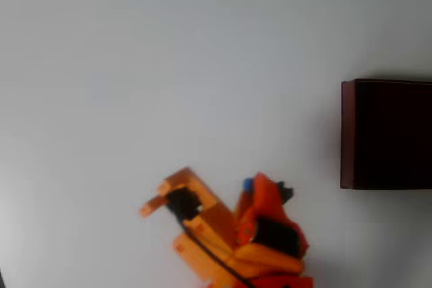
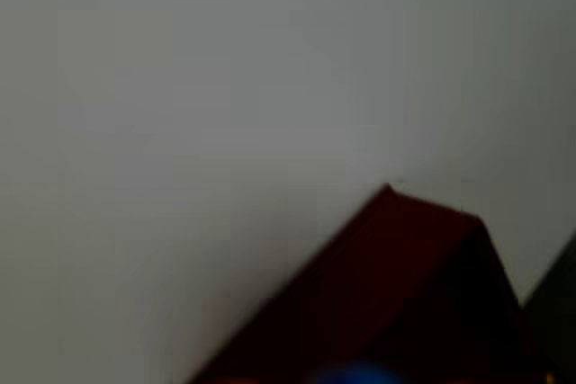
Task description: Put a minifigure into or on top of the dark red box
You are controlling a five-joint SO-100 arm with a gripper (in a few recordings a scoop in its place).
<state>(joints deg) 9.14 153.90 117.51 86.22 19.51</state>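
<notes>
Overhead view puts the minifigure (image 1: 248, 183) low in the picture, a small bright blue spot with a dark bit just to its right, tucked against the upper end of the orange gripper (image 1: 260, 190). It seems to be held there and carried off the table, though blur hides the fingertips, so I cannot tell for certain that the jaws are closed on it. In the wrist view a sliver of the same blue (image 2: 355, 373) sits at the very bottom edge, which fits a figure held at the tip of the tool. The dark red box (image 1: 386, 134) lies to the right of the gripper and higher in the overhead picture, well apart from it, its maroon left wall showing beside a near-black interior and its right side running past the frame edge. In the wrist view the box (image 2: 396, 303) fills the lower right, one corner pointing up, so the camera already faces it. The white table (image 1: 169, 65) lies bare around both. I judge the step in hand to be the carry toward the box, with the release not yet done. The next move calls for swinging the arm rightward and forward in the overhead view until the figure hangs over the dark interior, then parting the fingers.
</notes>
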